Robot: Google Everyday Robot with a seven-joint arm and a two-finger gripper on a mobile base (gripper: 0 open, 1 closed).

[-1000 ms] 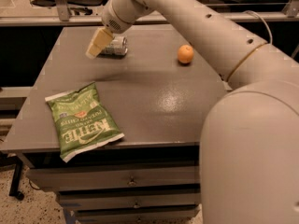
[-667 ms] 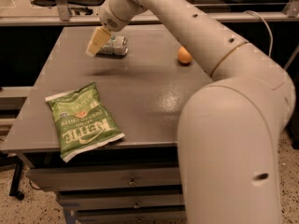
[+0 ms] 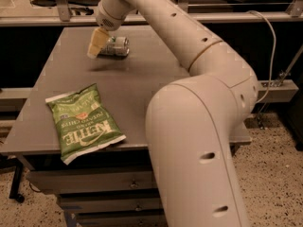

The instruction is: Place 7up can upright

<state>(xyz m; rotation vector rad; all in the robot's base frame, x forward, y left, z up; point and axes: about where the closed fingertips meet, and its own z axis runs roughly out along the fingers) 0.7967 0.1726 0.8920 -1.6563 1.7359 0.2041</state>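
The 7up can (image 3: 117,46) is silvery with green markings and lies on its side at the far left of the grey table (image 3: 142,82). My gripper (image 3: 98,43) is at the can's left end and is open, with a cream finger (image 3: 95,43) in front. The can rests on the tabletop, and a faint shadow lies beneath it. My arm reaches in from the right, over the table.
A green Kettle chip bag (image 3: 83,122) lies flat near the table's front left corner. My arm's large elbow (image 3: 199,141) covers the table's right side. Drawers (image 3: 94,186) sit under the table. A rail (image 3: 227,17) runs behind it.
My arm's elbow has swung closer and further left, and it now hides the orange at the back right. The gripper and can have stayed almost in place.
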